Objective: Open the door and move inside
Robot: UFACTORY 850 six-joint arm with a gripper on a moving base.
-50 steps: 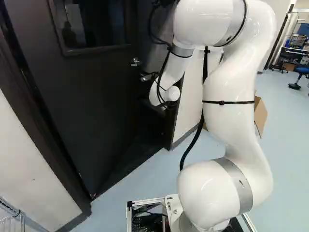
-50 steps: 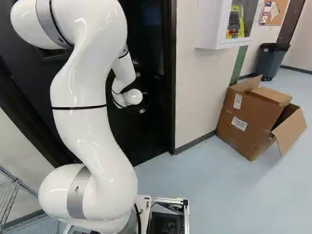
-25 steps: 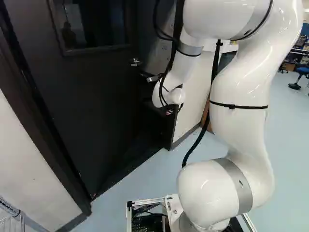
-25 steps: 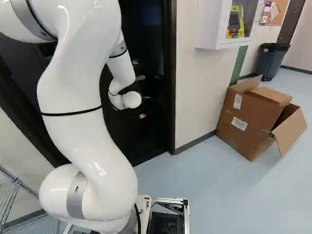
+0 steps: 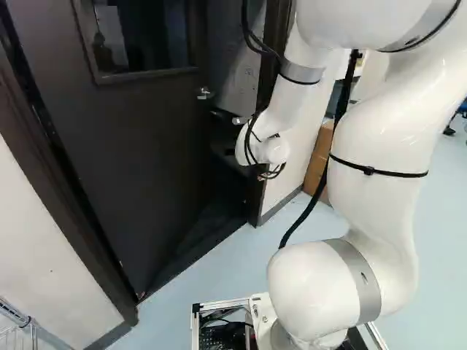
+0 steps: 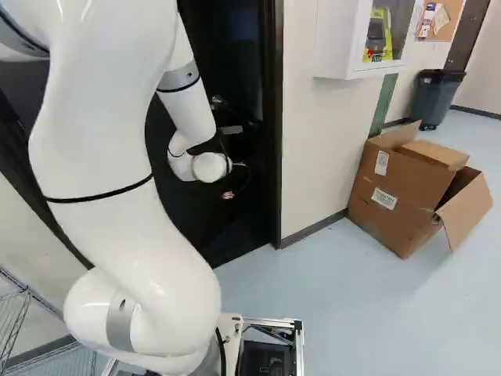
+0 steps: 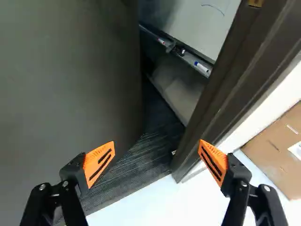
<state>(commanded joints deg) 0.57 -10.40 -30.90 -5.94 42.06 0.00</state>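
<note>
1. Door (image 5: 146, 146) stands partly open, its free edge apart from the frame post (image 7: 225, 103); the top is cut off in the left base view, and the arm (image 6: 117, 149) covers much of it in the right base view.
2. The handle (image 5: 205, 93) sits near the door's free edge, small in the left base view; its finer shape is hard to make out. Nearer the hinge edge is the window (image 5: 146, 36), also cut off above.
3. The hand (image 6: 228, 195) is at the doorway, mostly lost against the dark in the right base view, where a reddish bit of it shows.
4. In the wrist view the fingers of the hand (image 7: 156, 142) stand wide apart, with the opening ahead between them. The door lies ahead of and beside one finger, the frame post ahead of the other. Whether either finger touches them, I cannot tell.
5. Past the opening, a whiteboard (image 7: 197, 23) shows in part, with a marker (image 7: 202, 67) on the tray along its lower edge. The inner corner below is dark and hard to read.
6. Outside the doorway, the cardboard box (image 6: 391, 196) stands on the floor (image 6: 352, 313) near the wall's foot, flaps open; the wrist view catches only part of it, beyond the post.
7. The arm's upper bend runs out of sight in both base views.
</note>
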